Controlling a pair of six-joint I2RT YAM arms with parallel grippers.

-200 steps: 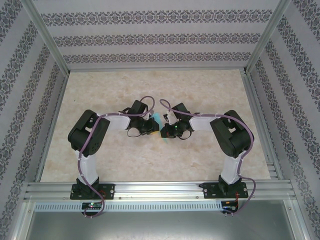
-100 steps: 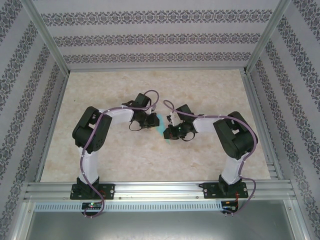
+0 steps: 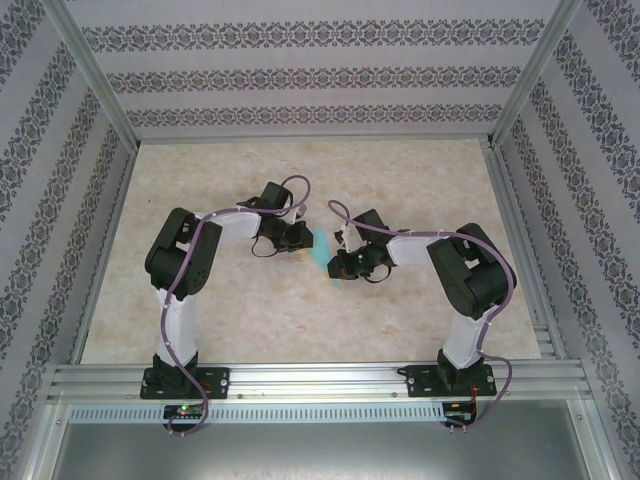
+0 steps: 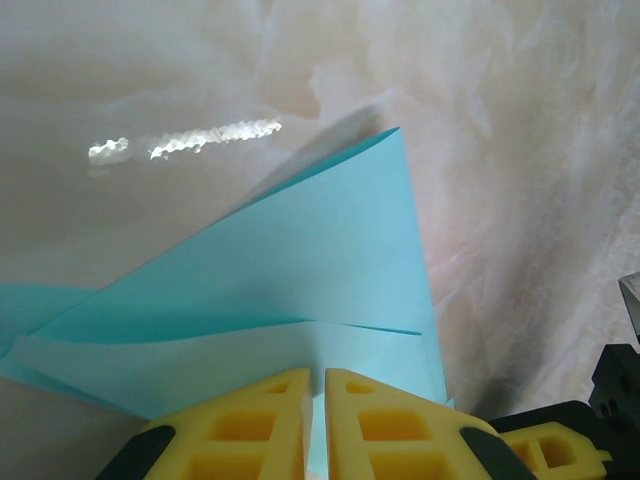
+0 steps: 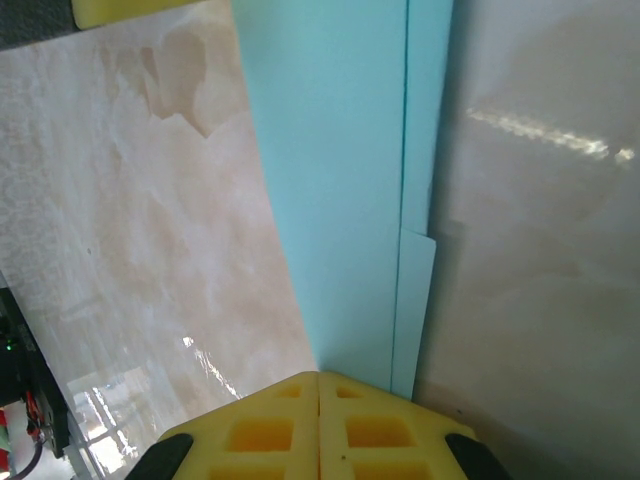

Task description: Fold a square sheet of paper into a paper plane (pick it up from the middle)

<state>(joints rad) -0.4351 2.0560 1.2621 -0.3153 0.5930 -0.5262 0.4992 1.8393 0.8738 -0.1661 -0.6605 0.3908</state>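
Folded teal paper sheet [image 3: 320, 247] sits over the mid tabletop [image 3: 250, 320], spanning between both grippers. Left gripper [image 4: 317, 375] is slightly open at one edge. Right gripper [image 5: 318, 378] is pinched closed on the opposite end.

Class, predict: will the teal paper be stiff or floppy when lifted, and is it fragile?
Probably floppy: the paper curves, its layers gaping. Likely light: an edge pinch by the right gripper holds it. It probably creases easily, given its folds.
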